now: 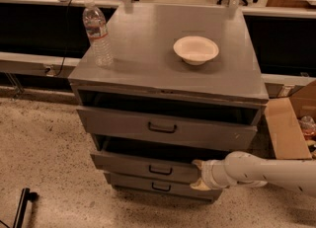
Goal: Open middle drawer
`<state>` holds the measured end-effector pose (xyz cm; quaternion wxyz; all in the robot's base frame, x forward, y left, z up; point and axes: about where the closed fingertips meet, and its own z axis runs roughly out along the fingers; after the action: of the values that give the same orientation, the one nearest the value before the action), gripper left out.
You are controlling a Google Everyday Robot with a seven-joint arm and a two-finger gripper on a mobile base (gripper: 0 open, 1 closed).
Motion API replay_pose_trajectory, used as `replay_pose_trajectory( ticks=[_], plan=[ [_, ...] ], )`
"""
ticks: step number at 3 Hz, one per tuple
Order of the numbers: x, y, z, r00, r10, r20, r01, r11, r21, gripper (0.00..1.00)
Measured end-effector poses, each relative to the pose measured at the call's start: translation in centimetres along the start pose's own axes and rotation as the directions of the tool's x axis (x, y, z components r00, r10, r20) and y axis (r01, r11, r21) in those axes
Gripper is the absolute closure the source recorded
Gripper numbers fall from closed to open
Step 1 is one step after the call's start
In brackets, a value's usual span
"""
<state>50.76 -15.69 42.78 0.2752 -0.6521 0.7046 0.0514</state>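
The gripper (pixel 198 175), grip impossible to tell, presses the right edge of the middle drawer (pixel 143 165), with speckled floor (pixel 54 172) beyond to its left.

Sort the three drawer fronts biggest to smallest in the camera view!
1. top drawer front
2. middle drawer front
3. bottom drawer front, though the middle one overhangs it.
The gripper sits at the middle drawer front's right end.

Matt grey metal middle drawer (pixel 143 164), smooth pale plastic gripper (pixel 198 174) at its right end
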Motion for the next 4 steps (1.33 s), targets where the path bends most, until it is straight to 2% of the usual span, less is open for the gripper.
replay_pose_trajectory(
  ticks=[1,2,3,4],
  plan=[
    [-0.2,3.9,-2.6,1.000,0.004,0.025,-0.003,0.9992,-0.041,0.49],
    [0.2,8.1,-5.1,1.000,0.015,0.028,-0.011,0.9921,-0.125,0.43],
    [-2.5,9.5,-9.8,0.993,-0.009,0.121,0.026,0.9895,-0.142,0.19],
    [-5.6,8.5,-13.0,0.983,-0.060,0.173,0.080,0.9903,-0.113,0.00]
  ],
)
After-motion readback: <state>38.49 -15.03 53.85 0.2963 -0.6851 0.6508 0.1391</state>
